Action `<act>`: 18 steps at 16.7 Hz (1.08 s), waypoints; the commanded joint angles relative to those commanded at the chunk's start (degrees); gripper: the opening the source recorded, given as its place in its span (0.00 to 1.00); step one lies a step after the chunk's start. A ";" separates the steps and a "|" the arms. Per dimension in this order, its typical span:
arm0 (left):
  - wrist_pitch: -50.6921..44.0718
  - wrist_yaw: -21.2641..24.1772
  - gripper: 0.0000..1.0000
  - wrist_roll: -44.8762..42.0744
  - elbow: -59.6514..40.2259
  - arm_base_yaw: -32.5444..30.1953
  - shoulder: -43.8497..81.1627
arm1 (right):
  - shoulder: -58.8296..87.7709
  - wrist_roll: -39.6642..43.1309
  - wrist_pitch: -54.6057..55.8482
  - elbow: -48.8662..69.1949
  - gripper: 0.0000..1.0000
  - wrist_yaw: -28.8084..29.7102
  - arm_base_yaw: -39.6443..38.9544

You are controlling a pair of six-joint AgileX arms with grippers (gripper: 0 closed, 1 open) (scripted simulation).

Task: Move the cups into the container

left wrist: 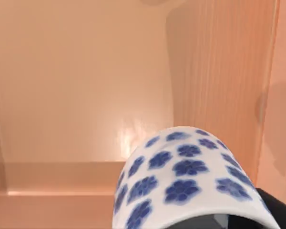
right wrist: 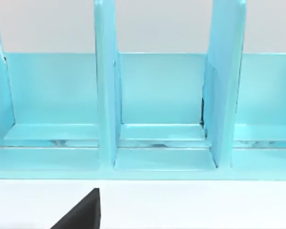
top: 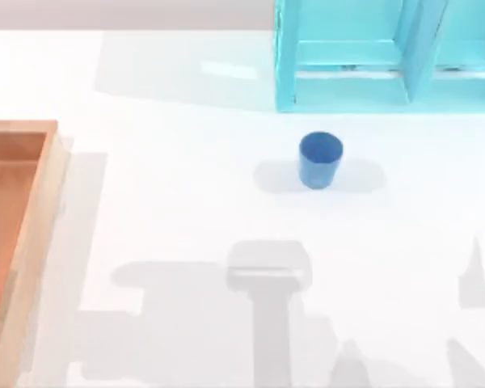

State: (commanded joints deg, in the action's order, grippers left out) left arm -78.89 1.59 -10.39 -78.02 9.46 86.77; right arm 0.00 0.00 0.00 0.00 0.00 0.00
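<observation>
At table's left edge, wooden container (top: 32, 218); left wrist view shows white floral cup (left wrist: 186, 186) over its orange floor, left gripper's grip can't tell. 1 blue cup (top: 319, 160) upright mid-table near turquoise shelf (top: 372, 56).
</observation>
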 joint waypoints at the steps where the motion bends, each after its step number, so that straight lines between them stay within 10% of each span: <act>1: -0.36 0.45 0.00 -3.20 2.04 3.22 -2.16 | 0.00 0.00 0.00 0.00 1.00 0.00 0.00; 18: 12.09 1.30 0.00 -11.32 19.30 11.43 -6.28 | 0.00 0.00 0.00 0.00 1.00 0.00 0.00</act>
State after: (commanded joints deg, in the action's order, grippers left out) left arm -66.81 2.89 -21.71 -58.72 20.90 80.48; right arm 0.00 0.00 0.00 0.00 0.00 0.00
